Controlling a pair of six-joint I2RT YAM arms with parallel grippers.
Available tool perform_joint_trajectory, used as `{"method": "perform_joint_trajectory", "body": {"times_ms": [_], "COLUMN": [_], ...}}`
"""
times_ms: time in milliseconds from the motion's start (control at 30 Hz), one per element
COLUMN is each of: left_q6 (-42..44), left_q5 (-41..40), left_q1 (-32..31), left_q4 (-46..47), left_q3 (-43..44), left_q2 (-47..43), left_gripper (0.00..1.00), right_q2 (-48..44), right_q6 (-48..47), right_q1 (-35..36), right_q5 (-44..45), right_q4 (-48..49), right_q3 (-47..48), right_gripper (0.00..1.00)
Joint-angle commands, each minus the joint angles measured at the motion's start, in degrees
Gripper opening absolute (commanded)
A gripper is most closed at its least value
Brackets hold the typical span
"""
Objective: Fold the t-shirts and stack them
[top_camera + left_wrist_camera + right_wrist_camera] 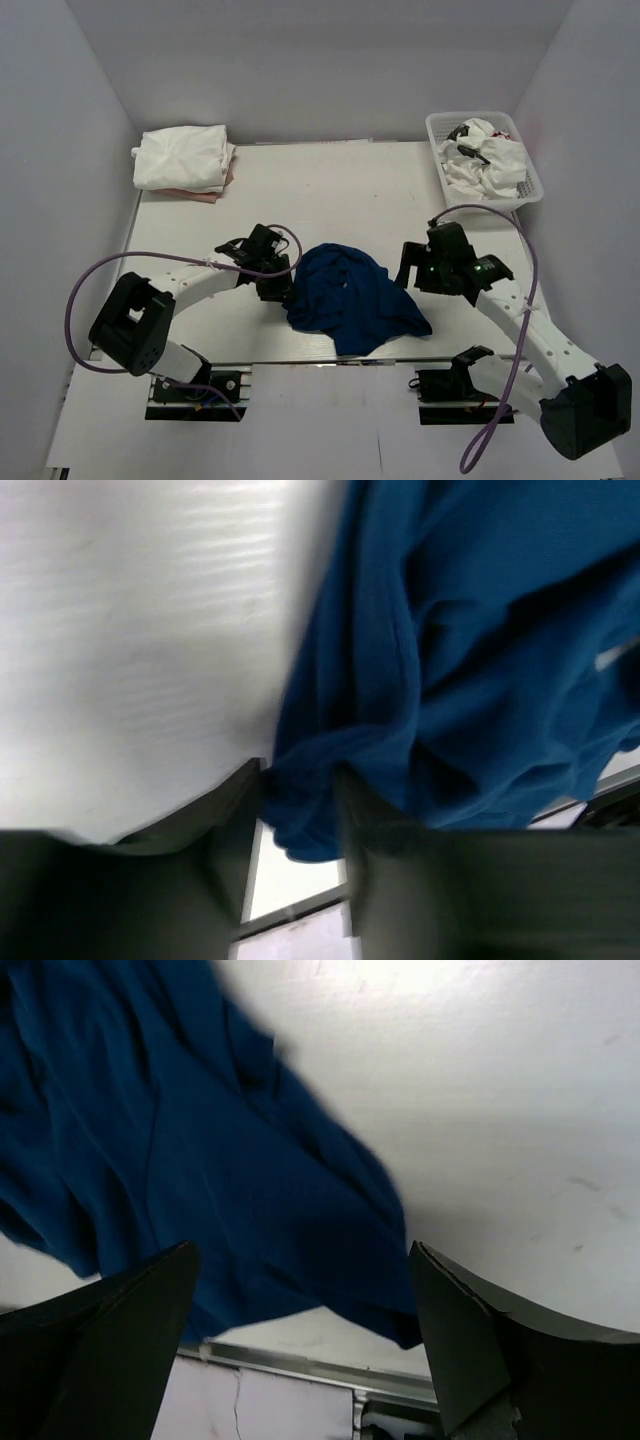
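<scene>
Near edge: the metal rail point(300, 362) runs along the table point(330, 190) front, with the navy tee point(350, 295) bunched just behind it at centre; its lowest fold reaches the rail. It is too crumpled to make out its front.

Left gripper point(300, 775): at the tee's left border, fingers point(235, 820) pinched on a fold of blue cloth that fills the gap. From above, the wrist covers the fingertips.

Right gripper point(412, 275): just right of the tee, jaws spread wide, holding nothing. In its wrist view the tee's hem lies below, between the fingers.

A purple cable point(85, 290) loops beside each arm.

Far left: white stack point(185, 158), folded, on a pink cloth point(215, 195) that is mostly covered.

Far right: basket point(533, 192) holding crumpled white tees point(495, 170) with dark marks; how many, I cannot tell.
</scene>
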Motion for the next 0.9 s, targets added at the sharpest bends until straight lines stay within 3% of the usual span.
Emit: {"method": "perform_joint_trajectory", "body": {"times_ms": [0,167,333,567,600,633,667,700,767,867], "left_q6": [0.50,0.50,-0.02,-2.48,-2.48,-3.27,-3.27,-3.27,-3.27,-3.27], "left_q5": [-1.53,-2.15,-6.36,-12.69,-13.57,-14.10,-15.06,-15.68,-18.22,-22.88], "left_q1": [-2.22,-3.72,-4.34,-4.34,-4.34,-4.34,-4.34,-4.34,-4.34,-4.34], "left_q4": [2.24,2.24,-0.66,-5.06,-5.75,-6.28,-6.29,-7.86,-9.44,-12.61], "left_q3": [3.42,3.96,3.43,4.48,4.48,3.96,3.96,3.96,5.70,8.51], "left_q2": [1.67,2.04,-4.01,-12.11,-13.95,-14.83,-15.63,-16.33,-17.56,-17.57], "left_gripper": [0.41,0.00,0.00,0.00,0.00,0.00,0.00,0.00,0.00,0.00], "right_q2": [1.49,3.78,8.34,16.25,16.70,16.96,17.05,17.14,17.05,14.86], "right_q6": [0.62,-0.52,-2.19,4.82,5.53,6.24,7.81,8.61,10.37,10.12], "right_q1": [3.99,8.84,12.35,15.61,15.44,15.35,15.26,15.26,15.09,15.17], "right_q5": [-6.27,-5.21,-4.96,9.53,13.47,14.46,15.43,18.83,22.71,26.07], "right_q4": [0.39,4.70,8.48,9.72,9.19,9.01,8.57,7.79,3.66,0.84], "right_q3": [-4.07,-4.70,-3.39,-2.42,-2.59,-2.85,-2.59,-2.24,-0.23,2.14], "right_gripper": [0.91,0.91,0.91,0.89,0.84,0.52,0.29,0.16,0.00,0.00]}}
